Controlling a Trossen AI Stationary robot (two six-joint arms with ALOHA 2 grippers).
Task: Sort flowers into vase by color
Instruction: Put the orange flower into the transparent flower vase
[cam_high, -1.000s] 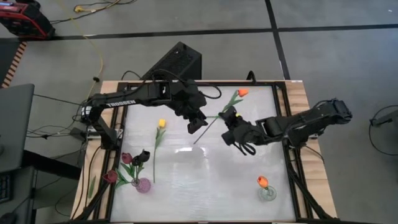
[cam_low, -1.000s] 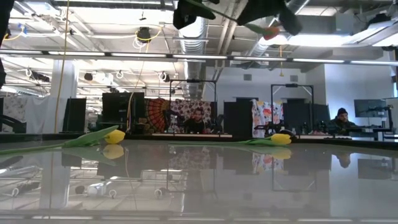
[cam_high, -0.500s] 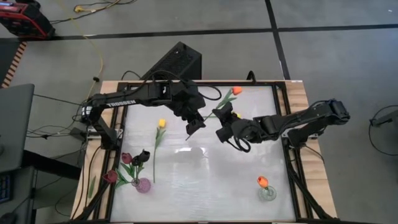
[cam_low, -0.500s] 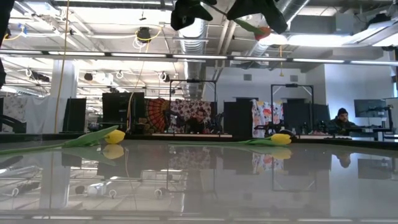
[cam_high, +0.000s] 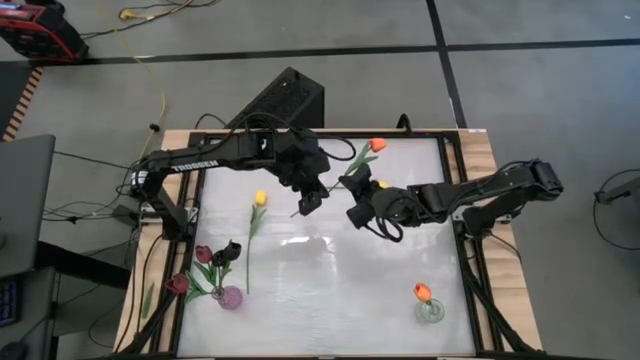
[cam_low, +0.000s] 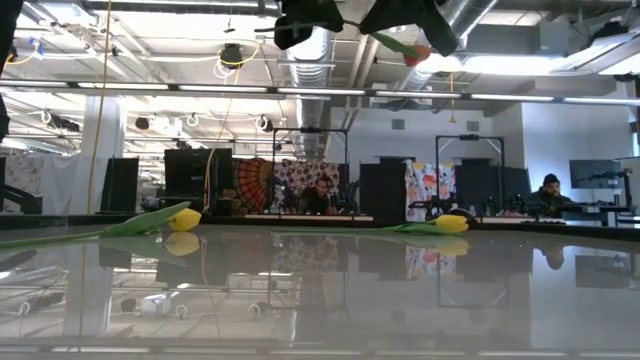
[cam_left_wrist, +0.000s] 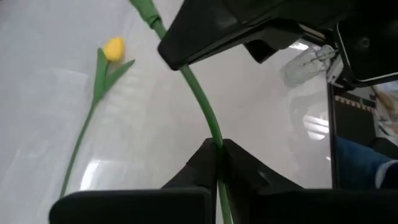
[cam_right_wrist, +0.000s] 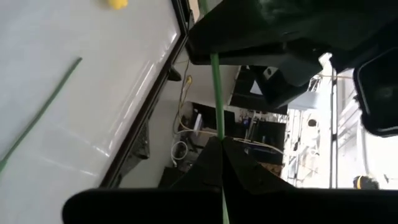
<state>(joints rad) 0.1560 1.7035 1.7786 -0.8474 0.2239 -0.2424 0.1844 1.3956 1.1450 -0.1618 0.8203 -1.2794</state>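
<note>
Your left gripper (cam_high: 308, 200) has just snapped shut on the stem of the orange flower (cam_high: 377, 145), which your right gripper (cam_high: 357, 213) also pinches, held above the table (cam_high: 330, 290): probably a handover. The left vase (cam_high: 231, 297) holds dark flowers (cam_high: 203, 254); the right vase (cam_high: 430, 311) seems to hold one orange bloom (cam_high: 422, 291).

Industrial lab: exposed ceiling ducts (cam_low: 320, 50), strip lights, distant workstations (cam_low: 590, 200).
</note>
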